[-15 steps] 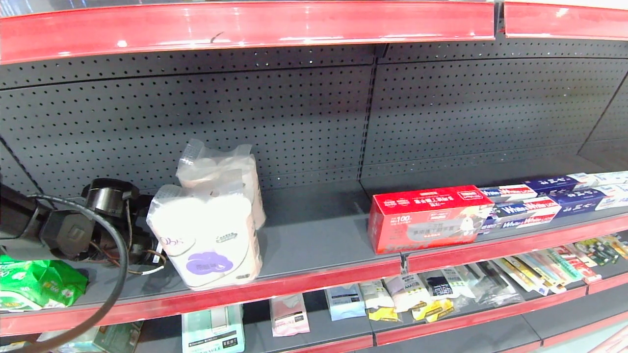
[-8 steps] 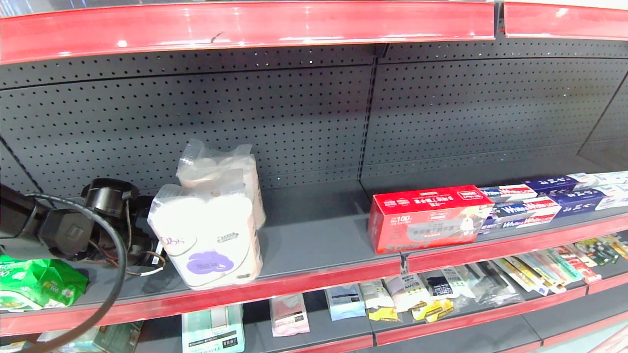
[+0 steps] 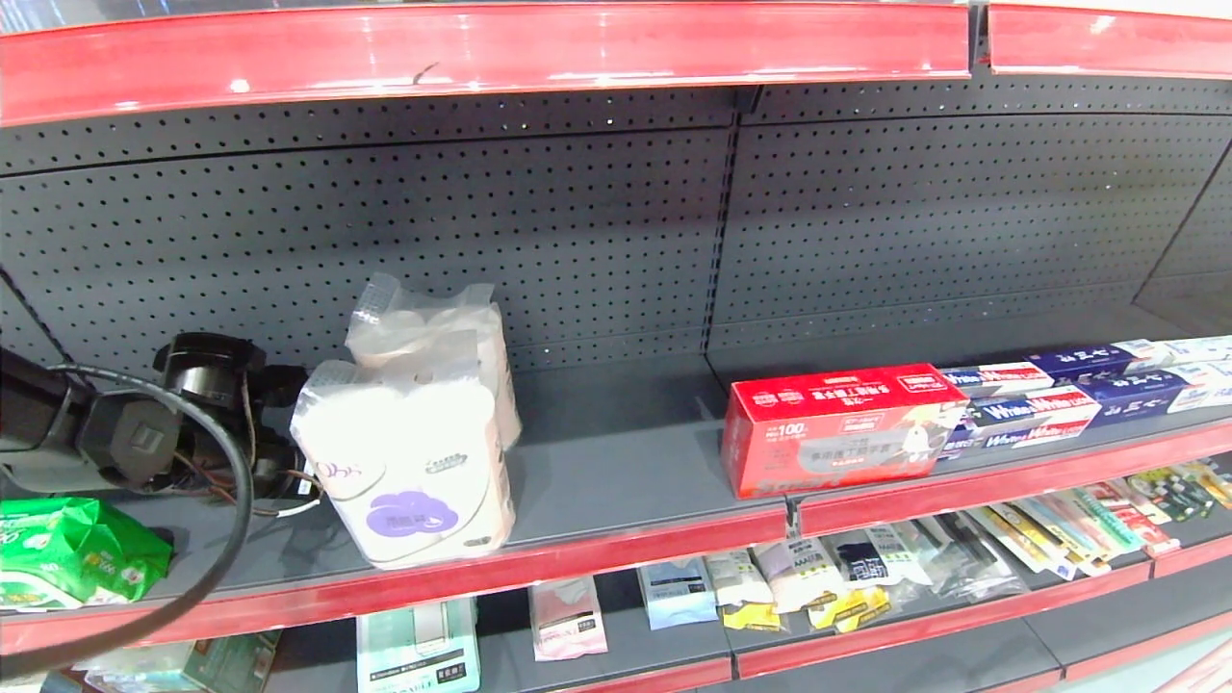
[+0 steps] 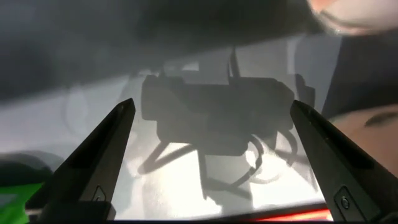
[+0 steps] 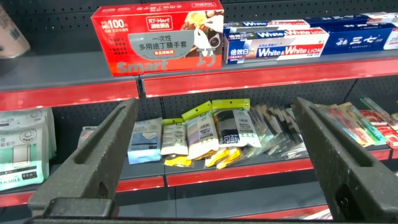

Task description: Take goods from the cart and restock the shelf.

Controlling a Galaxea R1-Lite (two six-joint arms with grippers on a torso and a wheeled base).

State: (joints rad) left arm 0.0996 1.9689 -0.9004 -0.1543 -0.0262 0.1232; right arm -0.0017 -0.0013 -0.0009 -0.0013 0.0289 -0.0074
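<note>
On the head view, the toilet paper pack (image 3: 409, 462) is standing at the front of the grey shelf (image 3: 616, 452), with a second pack (image 3: 438, 322) touching it from behind. The left arm (image 3: 125, 443) is hanging just beside the front pack, on its left side and above a green packet (image 3: 67, 553). Well apart to the right, a red box (image 3: 837, 428) is lying next to a row of blue boxes (image 3: 1039, 409). On the left wrist view, the left gripper (image 4: 212, 106) is hovering over the bare shelf board with its fingers spread wide, holding nothing. On the right wrist view, the right gripper (image 5: 216, 102) is likewise gaping wide and gripping nothing, facing the red box and the small packets (image 5: 211, 127) on the tier below it.
</note>
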